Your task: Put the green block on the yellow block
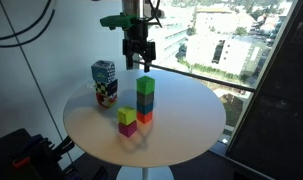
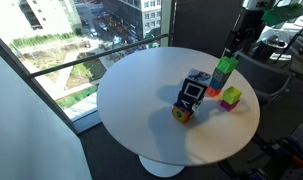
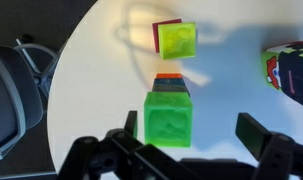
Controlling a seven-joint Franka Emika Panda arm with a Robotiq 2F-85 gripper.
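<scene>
The green block (image 1: 146,85) tops a stack, with a dark grey cube, a blue cube and an orange-red cube under it; it also shows in the other exterior view (image 2: 226,65). In the wrist view the green block (image 3: 168,118) lies between my fingers, close to the left one. The yellow block (image 1: 127,115) sits on a magenta cube beside the stack, and it also shows in the other exterior view (image 2: 232,94) and the wrist view (image 3: 176,42). My gripper (image 1: 138,62) (image 2: 234,48) (image 3: 192,126) is open and empty, just above the green block.
A stack of multicoloured patterned cubes (image 1: 103,80) (image 2: 194,92) (image 3: 291,75) stands near the blocks on the round white table (image 1: 181,140). A window rail runs behind the table. A dark chair (image 3: 11,90) stands beyond the table edge.
</scene>
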